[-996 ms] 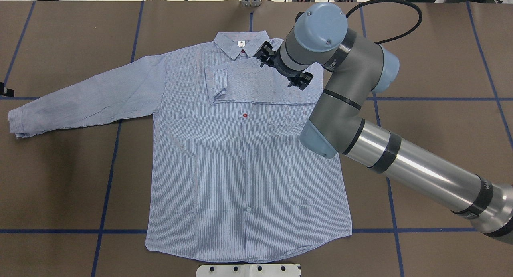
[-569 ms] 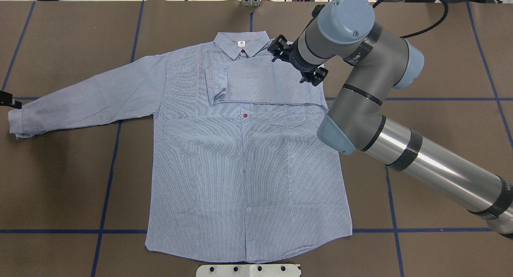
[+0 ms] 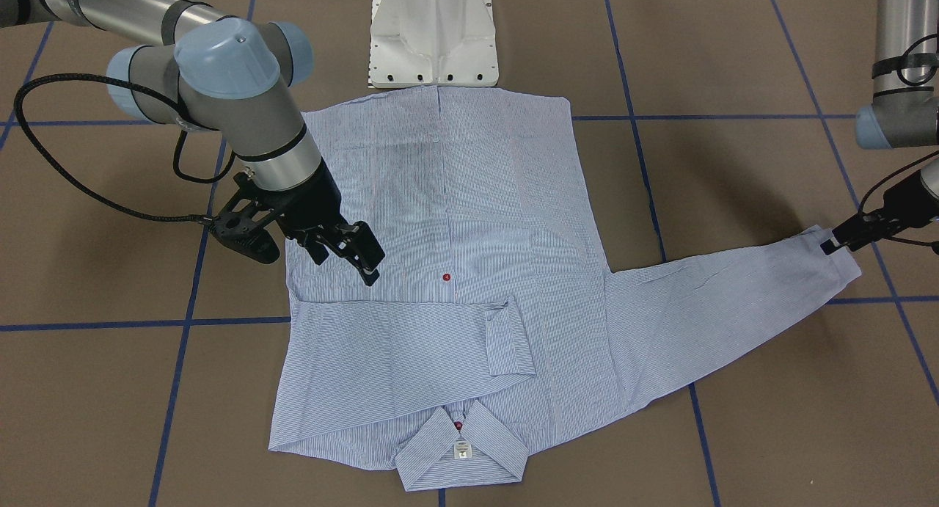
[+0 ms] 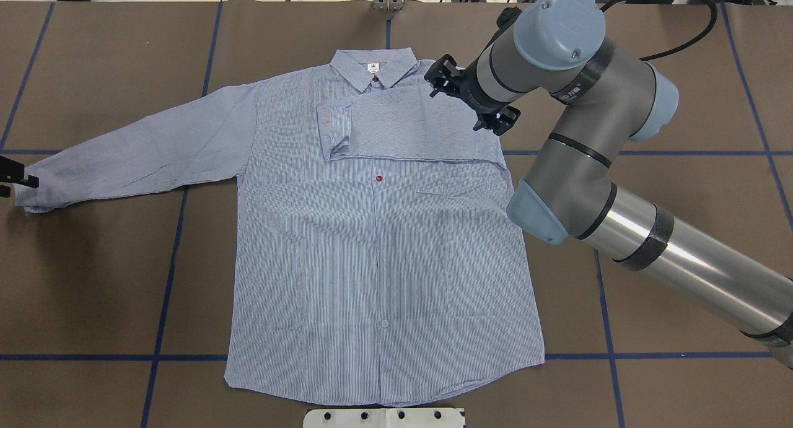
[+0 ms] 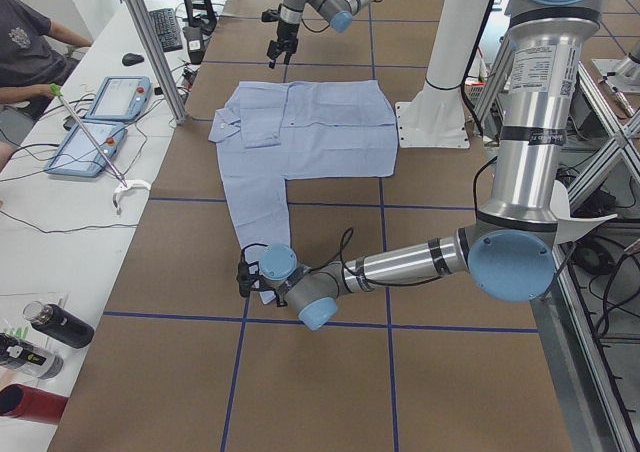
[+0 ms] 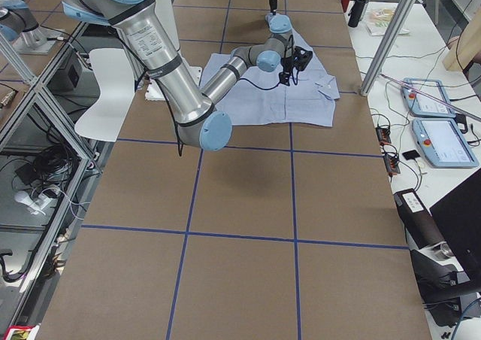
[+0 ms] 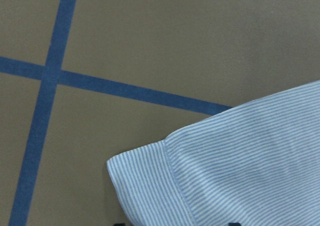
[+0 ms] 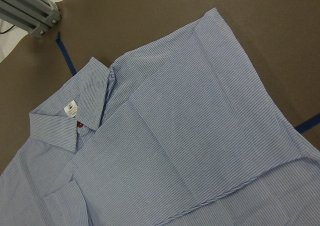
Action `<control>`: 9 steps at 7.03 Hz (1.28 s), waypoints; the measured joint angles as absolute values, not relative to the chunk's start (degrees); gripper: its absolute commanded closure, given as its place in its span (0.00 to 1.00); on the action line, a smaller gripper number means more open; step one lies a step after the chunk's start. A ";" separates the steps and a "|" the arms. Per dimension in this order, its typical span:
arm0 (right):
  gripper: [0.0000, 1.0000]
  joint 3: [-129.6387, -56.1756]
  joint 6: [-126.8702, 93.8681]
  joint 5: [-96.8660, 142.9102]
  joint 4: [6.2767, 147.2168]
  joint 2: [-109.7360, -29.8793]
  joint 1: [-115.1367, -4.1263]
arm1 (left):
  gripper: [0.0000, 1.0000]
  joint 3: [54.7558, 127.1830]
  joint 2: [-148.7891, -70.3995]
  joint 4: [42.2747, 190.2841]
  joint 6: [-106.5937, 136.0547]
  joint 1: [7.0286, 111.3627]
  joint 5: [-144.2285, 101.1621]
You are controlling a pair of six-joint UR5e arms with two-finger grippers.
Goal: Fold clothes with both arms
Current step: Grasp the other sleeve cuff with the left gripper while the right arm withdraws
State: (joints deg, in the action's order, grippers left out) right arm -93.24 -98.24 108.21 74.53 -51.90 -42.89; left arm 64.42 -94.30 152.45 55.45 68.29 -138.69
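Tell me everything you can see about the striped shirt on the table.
The light blue-and-white finely striped button-up shirt lies flat, front up, on the brown table, collar away from the robot. Dark red buttons, a white collar label and a chest pocket show. One sleeve is folded across the chest; the other stretches out, the left claw at its cuff. The open right claw hovers by the folded sleeve's shoulder.

You see striped blue-white shirt [image 4: 378,248] flat, face up on desk [image 4: 681,75]; one sleeve folded across chest, right gripper [image 3: 346,265] spread above; other sleeve outstretched, left gripper [image 3: 832,244] at cuff.
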 measured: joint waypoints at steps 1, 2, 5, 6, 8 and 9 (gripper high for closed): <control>0.00 -93.29 -98.25 108.23 74.53 -51.92 -42.92 | 0.96 64.42 -94.21 152.61 56.09 68.21 -138.64; 0.00 -93.35 -98.24 108.23 74.53 -51.96 -43.00 | 1.00 64.44 -94.09 152.70 56.40 68.16 -138.50; 0.00 -94.47 -98.20 108.42 76.00 -51.97 -43.95 | 1.00 67.93 -93.90 152.67 57.03 68.03 -138.46; 0.00 -95.51 -98.09 108.86 77.96 -52.14 -44.86 | 1.00 72.11 -94.17 152.38 58.80 67.94 -138.32; 0.00 -98.09 -91.52 111.74 81.36 -55.87 -49.24 | 1.00 78.07 -100.24 151.90 65.55 67.28 -137.50; 0.00 -99.01 -85.48 113.51 81.85 -58.94 -52.09 | 1.00 79.24 -105.21 151.80 71.45 65.74 -136.51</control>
